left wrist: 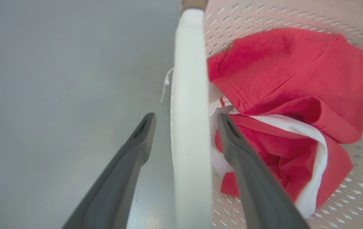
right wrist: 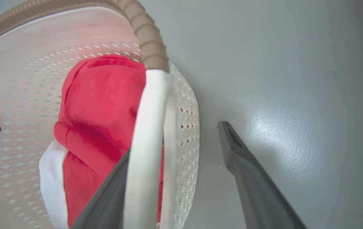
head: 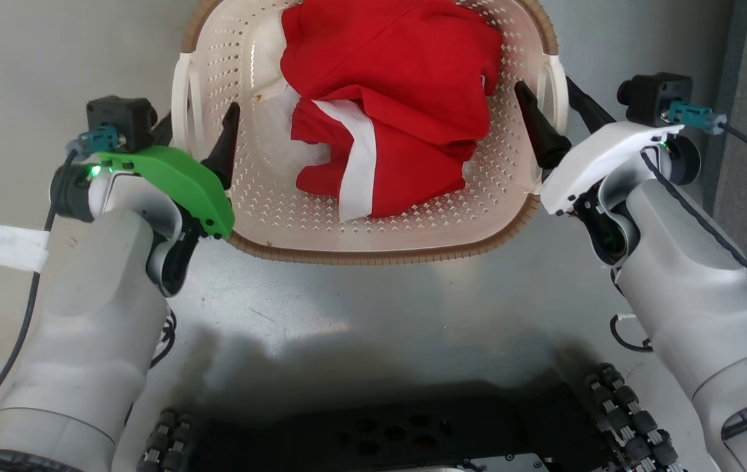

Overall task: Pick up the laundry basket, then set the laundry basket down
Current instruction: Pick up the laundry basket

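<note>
Head view: the laundry basket [head: 373,254], a red garment [head: 400,78] inside, is over the grey floor [head: 360,308]; at its two sides the left gripper [head: 200,118] and right gripper [head: 545,85] each straddle a white side handle [head: 180,98]. Left wrist view: jaws wide, one either side of the handle [left wrist: 189,95], apart from it. Right wrist view: jaws wide, the handle [right wrist: 145,127] between them

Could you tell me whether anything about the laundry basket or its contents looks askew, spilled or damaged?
Nothing stands out. The laundry basket looks intact, and the red and white clothing lies bunched inside it, none over the edge. The left hand and right hand are open, each straddling a white side handle.
</note>
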